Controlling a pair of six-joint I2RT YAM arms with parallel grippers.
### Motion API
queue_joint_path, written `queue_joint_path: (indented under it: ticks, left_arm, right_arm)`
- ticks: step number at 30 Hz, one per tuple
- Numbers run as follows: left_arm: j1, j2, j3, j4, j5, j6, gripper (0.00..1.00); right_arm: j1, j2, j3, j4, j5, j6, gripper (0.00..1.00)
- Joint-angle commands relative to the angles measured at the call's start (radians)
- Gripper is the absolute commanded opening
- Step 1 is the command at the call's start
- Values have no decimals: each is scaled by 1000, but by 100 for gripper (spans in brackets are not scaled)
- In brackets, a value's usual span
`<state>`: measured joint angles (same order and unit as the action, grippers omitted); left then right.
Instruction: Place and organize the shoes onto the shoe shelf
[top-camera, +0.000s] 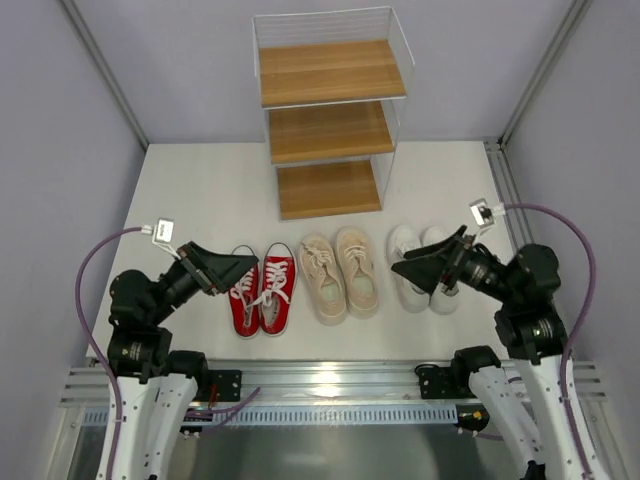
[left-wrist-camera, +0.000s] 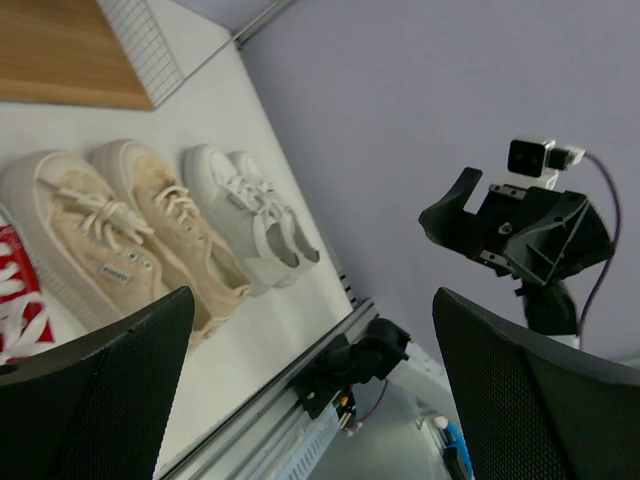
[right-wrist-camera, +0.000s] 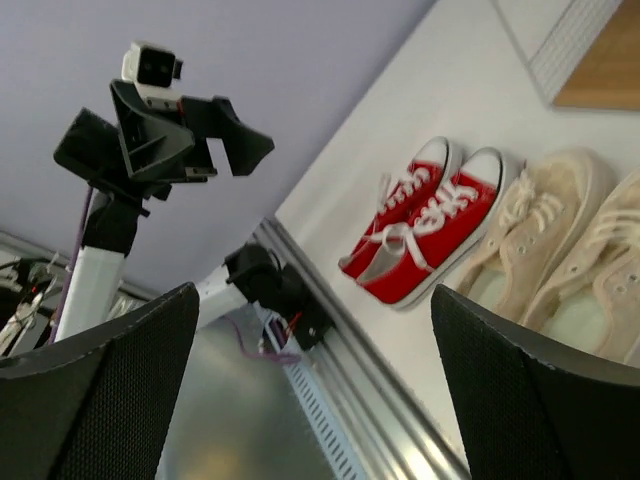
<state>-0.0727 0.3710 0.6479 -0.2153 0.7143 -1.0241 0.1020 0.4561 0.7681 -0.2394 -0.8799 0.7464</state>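
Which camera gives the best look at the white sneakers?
The left wrist view: the white sneakers show clearly beside the beige pair. In the top view the right end effector covers part of them; the right wrist view misses them.

I see the white counter (top-camera: 200, 200) carrying the shoe shelf (top-camera: 328, 188) at its far middle and, nearer the arms, a row of sneakers with toes toward the shelf: red pair (top-camera: 262, 292) left, beige pair (top-camera: 338, 275) between, white pair (top-camera: 405, 250) right.
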Motion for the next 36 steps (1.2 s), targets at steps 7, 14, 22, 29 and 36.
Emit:
queue_joint_path:
  ticks: [7,14,22,29,36]
  left_arm:
    - [1,65,47,-441,-190,266,100]
    - [1,-7,30,-552,-228,283,100]
    - [1,-35,7,-570,-245,280,100]
    - [2,-18,21,-565,-254,282,100]
    - [1,-9,6,-562,-259,285,100]
  right_arm:
    - [827,653,411,-517,1022,-282,97]
    - [860,812,353,-426,1209,-224,97]
    - [875,881,254,-348,1267,-170,97]
    - [875,966,191,-227,1173,-137,98]
    - [878,1052,191,-184,1173,-131,58]
